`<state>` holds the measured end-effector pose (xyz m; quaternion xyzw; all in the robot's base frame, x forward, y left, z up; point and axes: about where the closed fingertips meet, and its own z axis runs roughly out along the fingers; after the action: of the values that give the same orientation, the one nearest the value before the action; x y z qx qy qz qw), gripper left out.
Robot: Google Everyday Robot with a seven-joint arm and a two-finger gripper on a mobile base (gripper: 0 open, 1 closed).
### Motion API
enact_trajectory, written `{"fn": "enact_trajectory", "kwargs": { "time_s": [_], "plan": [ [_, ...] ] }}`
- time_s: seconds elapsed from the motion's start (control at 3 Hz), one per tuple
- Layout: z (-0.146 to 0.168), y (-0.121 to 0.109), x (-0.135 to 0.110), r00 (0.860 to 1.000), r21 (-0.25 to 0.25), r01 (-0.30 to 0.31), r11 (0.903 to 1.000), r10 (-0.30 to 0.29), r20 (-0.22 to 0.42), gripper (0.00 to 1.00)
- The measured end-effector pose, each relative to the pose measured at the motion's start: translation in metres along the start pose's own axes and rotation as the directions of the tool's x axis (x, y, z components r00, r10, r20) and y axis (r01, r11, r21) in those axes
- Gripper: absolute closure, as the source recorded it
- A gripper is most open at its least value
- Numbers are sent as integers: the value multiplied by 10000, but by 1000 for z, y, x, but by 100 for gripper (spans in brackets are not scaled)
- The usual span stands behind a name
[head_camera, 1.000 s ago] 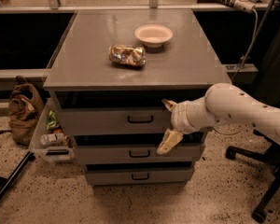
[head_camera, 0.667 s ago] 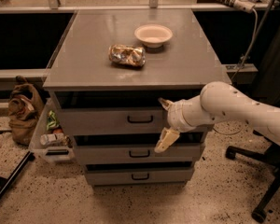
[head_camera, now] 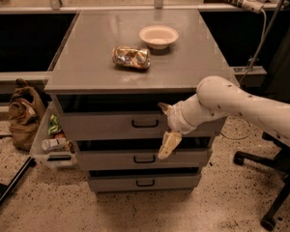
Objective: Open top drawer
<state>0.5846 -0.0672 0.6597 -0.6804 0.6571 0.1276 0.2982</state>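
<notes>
Camera view shows one top drawer [head_camera: 96, 125] above two lower drawers [head_camera: 111, 159], with one bowl [head_camera: 158, 36] and one crumpled packet [head_camera: 131, 57] on the surface [head_camera: 198, 69]. The pincer [head_camera: 165, 126], fingers spread apart, hangs before the top drawer's front, just beside its handle [head_camera: 145, 123] at 3 o'clock.

The arm [head_camera: 241, 105] is a thick, rounded white tube flecked with small dark dots. It narrows through a ringed white wrist to the tool [head_camera: 167, 126], whose two parted cream-yellow fingers [head_camera: 169, 145] sit before the top drawer [head_camera: 106, 125].
</notes>
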Motion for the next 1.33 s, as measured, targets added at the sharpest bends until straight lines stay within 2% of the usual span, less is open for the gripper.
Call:
{"fn": "enact_trajectory", "kwargs": {
  "time_s": [0.33,0.67,1.0,1.33],
  "plan": [
    [-6,24,-4,9997,-1245,-135,9921,110,-206,0],
    [-8,23,-5,9997,-1245,-135,9921,111,-206,0],
    [-20,55,-15,9993,-2240,-313,9741,259,-269,0],
    [-20,55,-15,9993,-2240,-313,9741,259,-269,0]
  ]
}}
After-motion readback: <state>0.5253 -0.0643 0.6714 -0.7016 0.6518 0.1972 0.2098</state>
